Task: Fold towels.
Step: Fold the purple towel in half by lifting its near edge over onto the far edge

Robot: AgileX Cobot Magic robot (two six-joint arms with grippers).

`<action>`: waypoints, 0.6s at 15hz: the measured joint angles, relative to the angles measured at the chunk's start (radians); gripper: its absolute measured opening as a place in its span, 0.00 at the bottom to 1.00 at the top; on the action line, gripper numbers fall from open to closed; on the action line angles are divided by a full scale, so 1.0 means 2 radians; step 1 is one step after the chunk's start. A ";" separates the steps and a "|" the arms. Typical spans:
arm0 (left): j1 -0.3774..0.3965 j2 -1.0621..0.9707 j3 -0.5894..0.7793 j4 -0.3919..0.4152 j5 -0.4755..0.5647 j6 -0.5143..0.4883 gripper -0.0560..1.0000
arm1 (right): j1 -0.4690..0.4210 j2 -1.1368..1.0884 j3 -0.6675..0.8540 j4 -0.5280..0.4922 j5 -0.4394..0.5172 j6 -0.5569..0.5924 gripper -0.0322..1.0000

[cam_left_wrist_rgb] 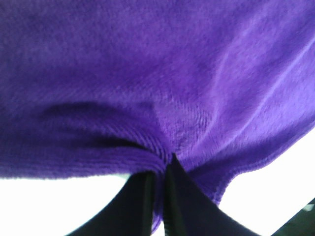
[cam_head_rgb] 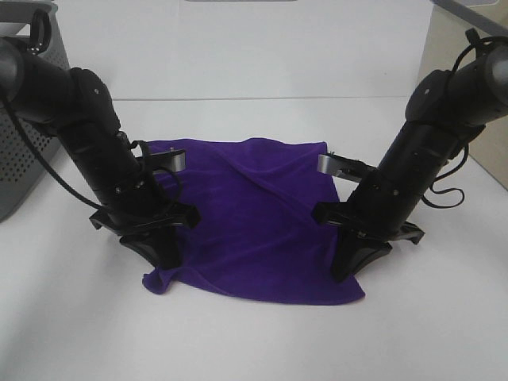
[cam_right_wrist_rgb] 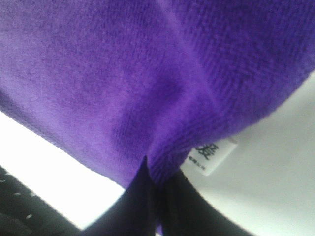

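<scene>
The deep purple towel lies spread on the white table between my two arms, rumpled, with a curled corner at the front left. My left gripper is shut on the towel's left edge; the left wrist view shows the cloth pinched between the black fingers. My right gripper is shut on the towel's right edge; the right wrist view shows the cloth bunched between the fingers, with the small white tag beside them.
A gray perforated basket stands at the far left of the white table. A beige surface shows at the back right corner.
</scene>
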 joint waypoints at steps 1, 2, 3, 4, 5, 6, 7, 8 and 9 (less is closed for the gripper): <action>-0.001 -0.010 0.000 0.010 0.001 0.000 0.06 | 0.000 -0.013 0.001 -0.011 -0.013 0.000 0.06; -0.001 -0.028 0.000 0.014 0.001 -0.001 0.06 | 0.000 -0.036 0.001 -0.015 -0.013 0.001 0.06; -0.001 -0.057 0.000 0.017 0.001 -0.006 0.06 | 0.000 -0.064 0.001 -0.016 -0.011 0.001 0.06; -0.001 -0.073 0.000 0.018 0.003 -0.008 0.06 | 0.000 -0.095 0.001 -0.014 -0.010 0.001 0.06; -0.001 -0.115 0.001 0.023 0.010 -0.021 0.06 | 0.000 -0.127 0.001 -0.013 -0.007 0.001 0.06; -0.001 -0.140 0.001 0.027 0.013 -0.030 0.06 | 0.000 -0.153 -0.005 -0.013 0.004 0.005 0.06; -0.001 -0.167 0.001 0.033 0.012 -0.037 0.06 | 0.000 -0.171 -0.017 -0.013 0.012 0.008 0.06; -0.001 -0.176 0.001 0.035 0.010 -0.039 0.06 | 0.000 -0.179 -0.024 -0.013 0.012 0.009 0.06; 0.000 -0.201 0.000 0.047 -0.003 -0.049 0.06 | 0.000 -0.189 -0.064 -0.020 0.014 0.009 0.06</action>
